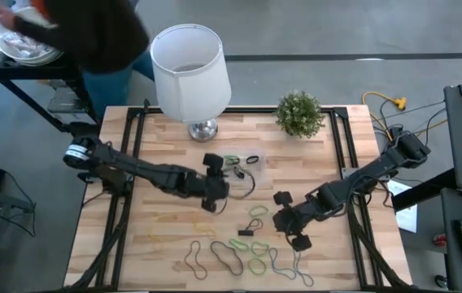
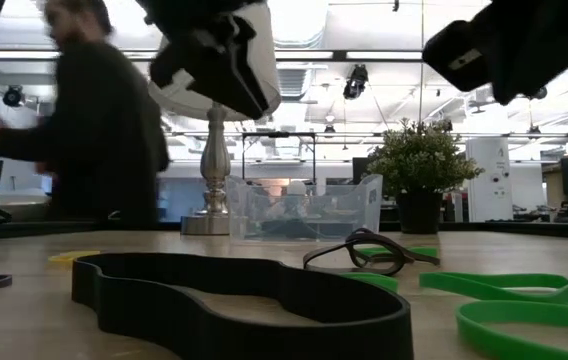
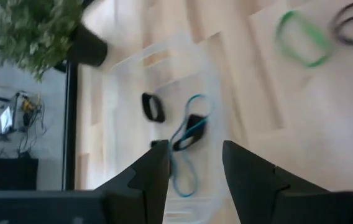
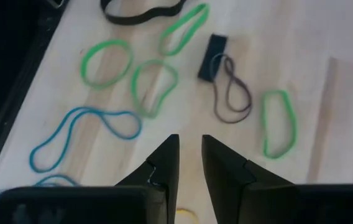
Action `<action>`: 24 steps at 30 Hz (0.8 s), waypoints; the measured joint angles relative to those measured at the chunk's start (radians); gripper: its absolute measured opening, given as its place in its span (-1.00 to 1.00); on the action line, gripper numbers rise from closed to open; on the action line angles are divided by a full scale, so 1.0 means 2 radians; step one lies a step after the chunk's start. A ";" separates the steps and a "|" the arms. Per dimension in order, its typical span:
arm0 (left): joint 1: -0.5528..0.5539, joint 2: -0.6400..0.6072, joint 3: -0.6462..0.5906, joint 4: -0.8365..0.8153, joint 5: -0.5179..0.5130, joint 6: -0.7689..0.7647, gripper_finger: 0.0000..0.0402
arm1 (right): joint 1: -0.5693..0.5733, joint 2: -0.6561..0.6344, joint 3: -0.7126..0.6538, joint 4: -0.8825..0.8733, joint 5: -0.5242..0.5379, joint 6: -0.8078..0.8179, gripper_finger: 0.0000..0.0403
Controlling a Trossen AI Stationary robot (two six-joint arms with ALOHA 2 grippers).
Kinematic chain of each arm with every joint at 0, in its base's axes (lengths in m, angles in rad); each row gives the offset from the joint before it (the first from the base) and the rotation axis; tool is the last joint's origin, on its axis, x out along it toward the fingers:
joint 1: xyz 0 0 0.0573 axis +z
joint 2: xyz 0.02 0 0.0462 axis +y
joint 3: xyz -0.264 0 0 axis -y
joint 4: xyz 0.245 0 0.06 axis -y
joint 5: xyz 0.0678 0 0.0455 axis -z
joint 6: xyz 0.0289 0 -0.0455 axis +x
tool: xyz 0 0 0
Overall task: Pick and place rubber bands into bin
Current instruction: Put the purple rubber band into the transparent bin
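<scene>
Rubber bands (image 1: pixel 251 252) on table; left tool (image 3: pixel 192 165) open, empty, over bin (image 3: pixel 164 118).

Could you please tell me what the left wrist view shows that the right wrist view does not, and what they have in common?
Only the left wrist view shows the clear bin with a black band and a blue band inside it, plus the potted plant beyond; the left gripper is open above the bin.

Only the right wrist view shows the loose blue bands on the table ahead of the right gripper, whose fingers stand slightly apart, holding nothing.

Both show the wooden table and green bands.
</scene>
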 joint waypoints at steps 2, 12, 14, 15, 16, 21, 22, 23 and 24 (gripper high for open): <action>-0.017 0.001 0.000 0.000 -0.005 -0.004 -0.33 | 0.006 0.000 -0.004 0.003 0.000 0.001 -0.68; -0.086 0.002 -0.008 -0.001 -0.042 -0.039 -0.33 | 0.013 0.005 -0.056 0.065 0.046 0.008 -0.68; -0.095 0.002 -0.014 -0.001 -0.049 -0.051 -0.33 | 0.012 0.011 -0.073 0.114 0.049 -0.033 -0.69; -0.098 0.002 -0.018 -0.001 -0.051 -0.055 -0.33 | 0.011 0.015 -0.080 0.142 0.050 -0.053 -0.69; -0.101 0.002 -0.022 -0.001 -0.053 -0.056 -0.33 | 0.011 0.021 -0.084 0.170 0.050 -0.070 -0.69; -0.115 0.002 -0.032 -0.002 -0.081 -0.057 -0.33 | 0.008 0.047 -0.091 0.214 0.067 -0.111 -0.69; -0.116 0.002 -0.032 -0.001 -0.084 -0.057 -0.33 | 0.006 0.052 -0.092 0.219 0.076 -0.116 -0.69; -0.118 0.002 -0.032 0.000 -0.088 -0.057 -0.33 | 0.003 0.060 -0.092 0.230 0.080 -0.122 -0.69; -0.119 0.002 -0.032 0.000 -0.089 -0.057 -0.33 | -0.001 0.068 -0.090 0.242 0.081 -0.128 -0.69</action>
